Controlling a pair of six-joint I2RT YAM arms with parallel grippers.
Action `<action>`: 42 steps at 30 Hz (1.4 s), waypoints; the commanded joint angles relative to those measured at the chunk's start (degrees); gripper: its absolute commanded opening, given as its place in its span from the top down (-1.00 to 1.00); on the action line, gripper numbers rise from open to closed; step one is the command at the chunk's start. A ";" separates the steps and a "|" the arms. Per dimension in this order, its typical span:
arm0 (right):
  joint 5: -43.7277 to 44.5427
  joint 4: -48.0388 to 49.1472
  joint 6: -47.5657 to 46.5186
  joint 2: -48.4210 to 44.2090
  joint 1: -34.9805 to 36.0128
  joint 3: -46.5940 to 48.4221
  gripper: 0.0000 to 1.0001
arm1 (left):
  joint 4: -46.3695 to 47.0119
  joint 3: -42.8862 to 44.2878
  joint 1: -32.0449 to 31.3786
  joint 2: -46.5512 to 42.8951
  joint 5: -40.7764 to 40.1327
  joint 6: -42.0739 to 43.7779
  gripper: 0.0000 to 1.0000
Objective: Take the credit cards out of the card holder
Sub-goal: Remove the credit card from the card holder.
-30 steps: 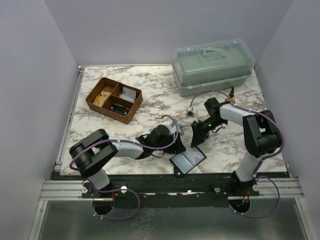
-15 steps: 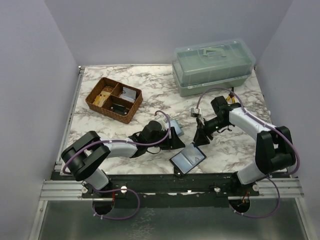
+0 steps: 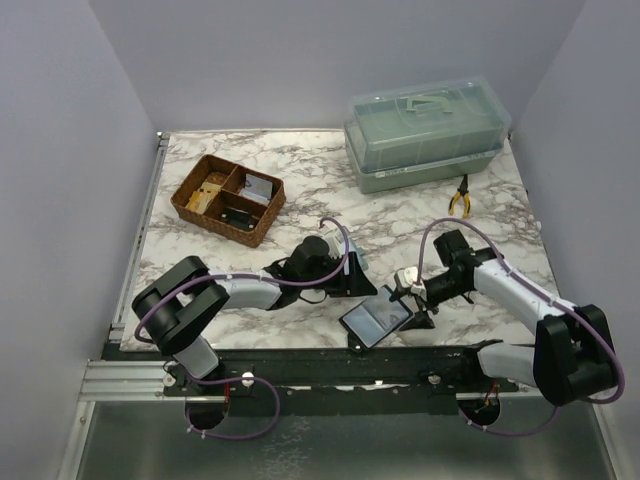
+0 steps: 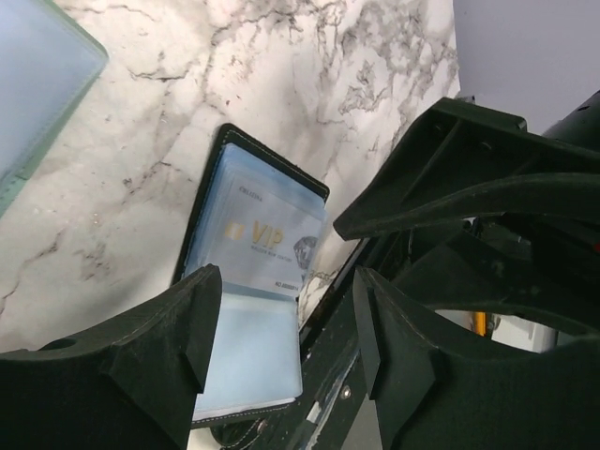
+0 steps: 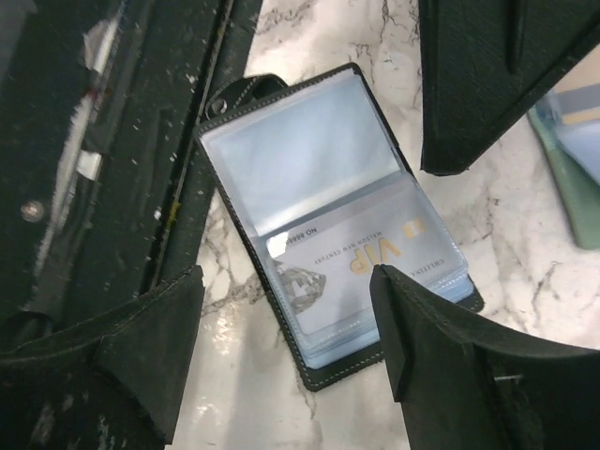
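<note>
The black card holder (image 3: pixel 377 320) lies open on the marble near the table's front edge, its clear pockets facing up. A pale credit card printed VIP (image 5: pixel 366 262) sits in a pocket and also shows in the left wrist view as the VIP card (image 4: pixel 267 239). My right gripper (image 5: pixel 286 328) hovers open over the holder (image 5: pixel 328 216), fingers apart on either side and holding nothing. My left gripper (image 4: pixel 286 347) is open just behind the holder (image 4: pixel 248 281), also empty. Another pale blue card (image 4: pixel 37 84) lies flat on the table beside it.
A brown wicker divided tray (image 3: pixel 228 198) stands at the back left. A clear green lidded box (image 3: pixel 425 135) is at the back right, with yellow-handled pliers (image 3: pixel 460 195) in front of it. The black metal rail (image 3: pixel 400 355) runs right below the holder.
The right arm swung from mid-table down to the front edge beside the card holder, and its jaws spread wider. The left gripper pulled slightly back from the holder.
</note>
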 commanded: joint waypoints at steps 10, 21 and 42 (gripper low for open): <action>9.03 15.70 -4.60 -6.70 -0.18 -8.70 -0.60 | 0.97 6.07 -0.56 9.74 8.06 3.52 -0.22; 12.72 18.87 -5.24 -6.93 -0.15 -10.77 -0.60 | 1.17 6.63 -0.84 11.73 8.31 4.71 -0.16; 7.29 23.73 19.96 -4.48 -0.13 -4.33 -0.48 | 7.38 1.09 -1.20 11.03 6.17 0.90 -0.02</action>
